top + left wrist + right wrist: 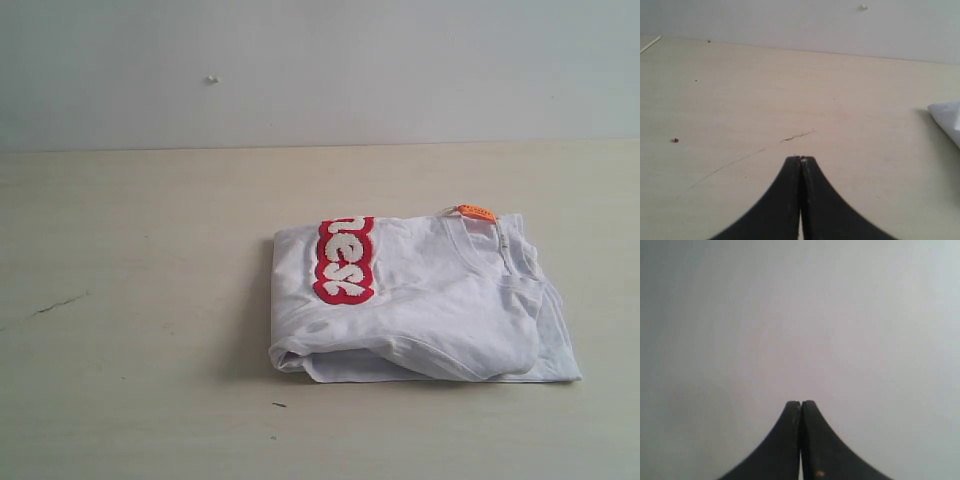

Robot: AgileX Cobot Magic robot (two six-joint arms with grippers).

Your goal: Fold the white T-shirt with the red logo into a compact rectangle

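Observation:
The white T-shirt (430, 305) lies folded into a rough rectangle on the table, right of centre. Its red logo (345, 259) shows as a short upright strip on the top layer near the left fold. An orange tag (476, 212) sits at the collar on the far side. Neither arm appears in the exterior view. My left gripper (800, 159) is shut with nothing in it, above bare tabletop, and a corner of the T-shirt (947, 117) shows off to one side. My right gripper (800, 402) is shut too, holding nothing, facing a plain pale wall.
The light wooden table (140, 300) has a thin dark crack (58, 304), which the left wrist view also shows as a crack (797, 135). A pale wall (320, 70) rises behind the table's far edge.

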